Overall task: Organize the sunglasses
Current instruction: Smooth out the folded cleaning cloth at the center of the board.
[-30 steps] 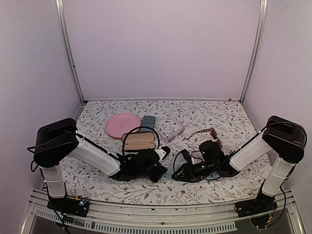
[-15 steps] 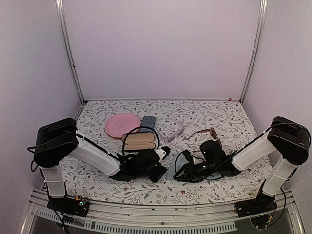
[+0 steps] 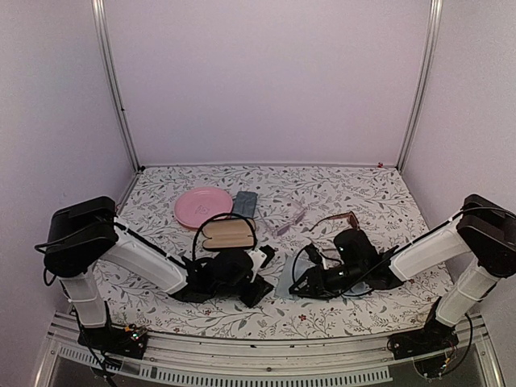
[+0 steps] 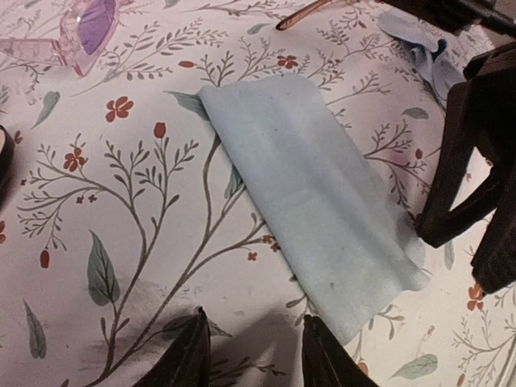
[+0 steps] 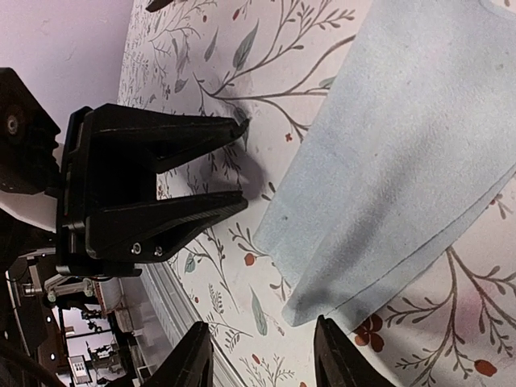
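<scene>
The pale pinkish sunglasses (image 3: 287,218) lie on the floral table behind my grippers; one lens shows in the left wrist view (image 4: 89,28). The reddish-brown sunglasses (image 3: 339,219) lie to their right, partly behind my right arm. A light blue cloth (image 3: 285,279) lies flat between my two grippers, and shows in the left wrist view (image 4: 322,218) and the right wrist view (image 5: 419,153). My left gripper (image 4: 254,359) is open and empty at the cloth's near left corner. My right gripper (image 5: 262,359) is open and empty, low at the cloth's other side, facing the left gripper's fingers (image 5: 161,177).
An open black oval case (image 3: 229,234) with a tan lining sits behind my left gripper. A grey-blue case (image 3: 245,201) and a pink plate (image 3: 201,206) lie further back. A second, crumpled blue cloth (image 4: 427,52) lies near the right gripper.
Both arms have moved only slightly. The right wrist has shifted a little, so more of the flat blue cloth shows between the grippers. The sunglasses have not moved.
</scene>
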Action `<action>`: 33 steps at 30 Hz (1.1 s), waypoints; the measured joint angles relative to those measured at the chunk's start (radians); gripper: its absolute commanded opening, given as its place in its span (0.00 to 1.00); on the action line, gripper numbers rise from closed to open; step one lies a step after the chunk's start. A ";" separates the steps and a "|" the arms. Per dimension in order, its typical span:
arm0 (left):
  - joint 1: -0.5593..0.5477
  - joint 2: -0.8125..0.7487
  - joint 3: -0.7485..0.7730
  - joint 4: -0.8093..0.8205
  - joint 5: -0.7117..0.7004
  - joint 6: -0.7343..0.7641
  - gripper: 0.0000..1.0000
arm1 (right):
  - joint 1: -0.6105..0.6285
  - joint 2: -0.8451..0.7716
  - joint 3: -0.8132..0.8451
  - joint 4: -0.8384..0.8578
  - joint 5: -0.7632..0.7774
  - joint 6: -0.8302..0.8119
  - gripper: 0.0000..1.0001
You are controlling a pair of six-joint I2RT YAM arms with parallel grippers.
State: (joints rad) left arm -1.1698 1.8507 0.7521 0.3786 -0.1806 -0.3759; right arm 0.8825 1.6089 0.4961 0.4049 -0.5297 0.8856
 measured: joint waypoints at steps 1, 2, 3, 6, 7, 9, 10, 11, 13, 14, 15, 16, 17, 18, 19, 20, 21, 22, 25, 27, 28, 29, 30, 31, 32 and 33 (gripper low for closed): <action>0.000 0.000 0.000 0.005 0.013 -0.007 0.41 | 0.000 0.000 0.000 0.005 0.000 0.000 0.46; 0.000 0.000 0.000 0.010 0.031 -0.019 0.41 | 0.000 0.000 0.000 0.010 -0.001 0.001 0.46; 0.000 0.000 0.000 0.014 0.044 -0.029 0.43 | 0.000 0.000 0.000 0.016 -0.002 0.003 0.46; 0.000 0.000 0.002 0.021 0.086 -0.069 0.47 | 0.000 0.000 0.000 0.044 -0.005 0.014 0.46; 0.000 0.000 0.003 0.021 0.095 -0.079 0.48 | 0.000 0.000 0.000 0.054 -0.005 0.019 0.46; 0.003 0.001 0.011 0.017 0.119 -0.111 0.50 | 0.000 0.000 0.000 0.072 -0.006 0.027 0.46; 0.005 0.001 0.019 0.008 0.130 -0.129 0.51 | 0.000 0.000 0.000 0.080 -0.006 0.032 0.46; 0.007 0.001 0.025 -0.001 0.141 -0.140 0.51 | 0.000 0.000 0.000 0.088 -0.006 0.038 0.46; 0.012 0.007 0.052 -0.034 0.165 -0.169 0.53 | 0.000 0.000 -0.001 0.102 -0.006 0.046 0.46; 0.014 0.011 0.066 -0.050 0.174 -0.180 0.54 | 0.000 0.000 -0.002 0.110 -0.006 0.050 0.46; 0.018 0.013 0.075 -0.060 0.177 -0.190 0.55 | 0.000 0.000 -0.005 0.118 -0.005 0.053 0.47; 0.024 0.014 0.083 -0.071 0.181 -0.203 0.55 | 0.000 0.000 -0.010 0.127 -0.005 0.059 0.46; 0.030 0.014 0.087 -0.080 0.185 -0.213 0.56 | 0.000 0.000 -0.016 0.135 -0.004 0.063 0.46; 0.035 0.014 0.090 -0.086 0.186 -0.220 0.57 | 0.000 0.000 -0.024 0.143 -0.004 0.068 0.46; 0.040 0.015 0.097 -0.097 0.185 -0.230 0.58 | 0.000 0.000 -0.034 0.153 -0.003 0.072 0.47; 0.044 0.016 0.103 -0.106 0.185 -0.238 0.58 | 0.000 0.000 -0.045 0.161 -0.003 0.077 0.46; 0.046 0.016 0.107 -0.111 0.185 -0.244 0.59 | 0.000 0.000 -0.053 0.166 -0.003 0.081 0.47; 0.047 0.016 0.109 -0.115 0.187 -0.251 0.59 | 0.000 0.000 -0.061 0.171 -0.003 0.084 0.47; 0.047 0.016 0.111 -0.116 0.197 -0.262 0.59 | 0.000 0.000 -0.077 0.179 -0.003 0.091 0.46; 0.047 0.013 0.111 -0.116 0.212 -0.263 0.59 | 0.000 -0.007 -0.082 0.182 -0.003 0.094 0.46; 0.047 0.011 0.111 -0.116 0.220 -0.263 0.59 | -0.001 -0.012 -0.084 0.185 -0.003 0.094 0.47; 0.048 0.006 0.109 -0.114 0.234 -0.262 0.59 | -0.002 -0.018 -0.087 0.188 -0.002 0.094 0.46; 0.049 -0.004 0.105 -0.113 0.250 -0.261 0.58 | -0.002 -0.026 -0.091 0.193 -0.002 0.095 0.47; 0.051 -0.015 0.101 -0.111 0.267 -0.260 0.58 | -0.004 -0.033 -0.095 0.196 -0.001 0.095 0.47; 0.054 -0.027 0.098 -0.109 0.288 -0.260 0.58 | -0.005 -0.039 -0.098 0.201 -0.001 0.095 0.47; 0.058 -0.040 0.096 -0.103 0.310 -0.260 0.58 | -0.006 -0.046 -0.103 0.205 0.000 0.095 0.46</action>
State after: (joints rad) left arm -1.1118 1.8111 0.8478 0.2756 0.1291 -0.6361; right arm 0.8764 1.5631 0.3935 0.6098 -0.5297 0.9802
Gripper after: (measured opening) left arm 0.583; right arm 0.464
